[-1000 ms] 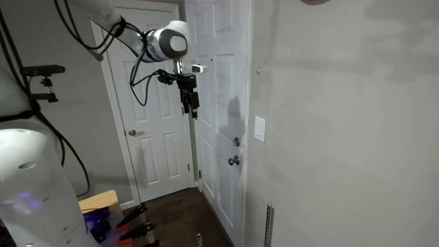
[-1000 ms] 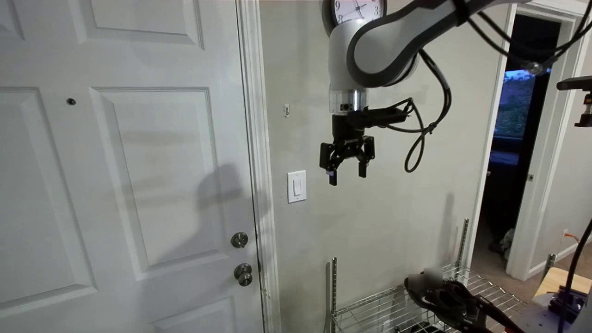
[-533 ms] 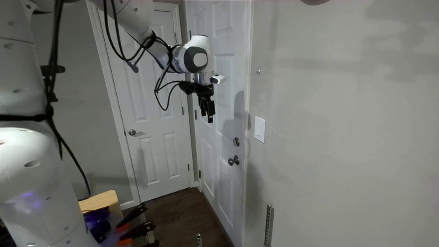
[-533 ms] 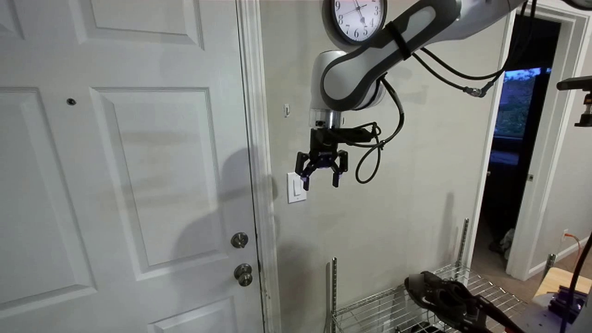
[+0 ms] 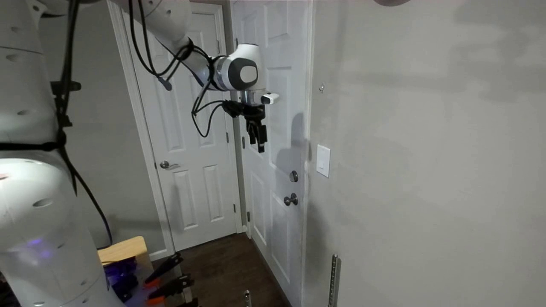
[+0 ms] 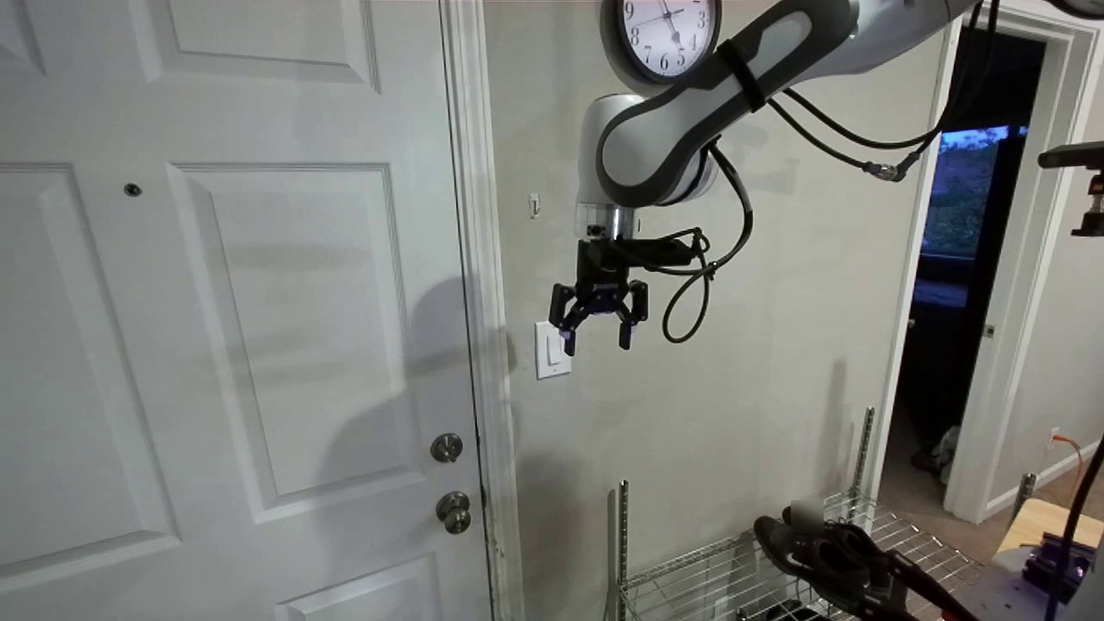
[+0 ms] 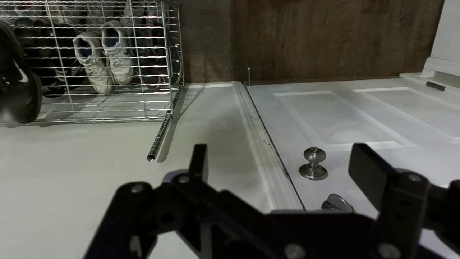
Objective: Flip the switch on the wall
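Observation:
The switch [image 5: 323,160] is a small white upright plate on the plain light grey wall [image 5: 426,192], just beside the door frame. It also shows in an exterior view [image 6: 552,362], where one finger overlaps its right edge. It does not show in the wrist view. My gripper [image 6: 597,347] points straight down with its fingers spread and nothing between them. In an exterior view, the gripper [image 5: 257,147] hangs in front of the panelled door, apart from the wall, with its fingertips near the height of the plate's top. In the wrist view, the fingers [image 7: 280,145] stand wide apart.
The panelled door has a knob [image 6: 454,512] and a deadbolt [image 6: 446,448] left of the switch. A wire rack [image 6: 716,569] with shoes stands below against the wall, its post [image 7: 160,138] rising beside it. A clock [image 6: 668,34] hangs above.
Since one second ago, my gripper has come down and shifted, rightward in an exterior view and leftward in an exterior view, so it overlaps the switch there. Over the last half second it has barely moved.

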`<control>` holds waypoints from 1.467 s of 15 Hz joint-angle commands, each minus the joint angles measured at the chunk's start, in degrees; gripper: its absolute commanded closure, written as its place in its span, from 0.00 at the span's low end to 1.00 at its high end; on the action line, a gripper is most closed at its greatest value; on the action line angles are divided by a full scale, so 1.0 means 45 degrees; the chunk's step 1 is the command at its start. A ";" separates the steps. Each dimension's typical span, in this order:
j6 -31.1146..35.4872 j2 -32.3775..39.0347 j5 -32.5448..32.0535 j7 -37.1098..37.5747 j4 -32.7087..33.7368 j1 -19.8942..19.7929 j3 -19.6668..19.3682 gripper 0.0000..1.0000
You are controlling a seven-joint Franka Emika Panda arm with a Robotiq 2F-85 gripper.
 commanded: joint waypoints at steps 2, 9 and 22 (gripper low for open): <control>-0.0114 0.0059 0.0062 -0.0033 0.0059 0.0345 -0.0429 0.00; 0.0097 0.0968 0.0077 -0.0037 0.0555 0.0440 -0.0974 0.32; 0.5235 0.4490 0.0268 -0.0126 0.2127 0.0952 -0.2016 1.00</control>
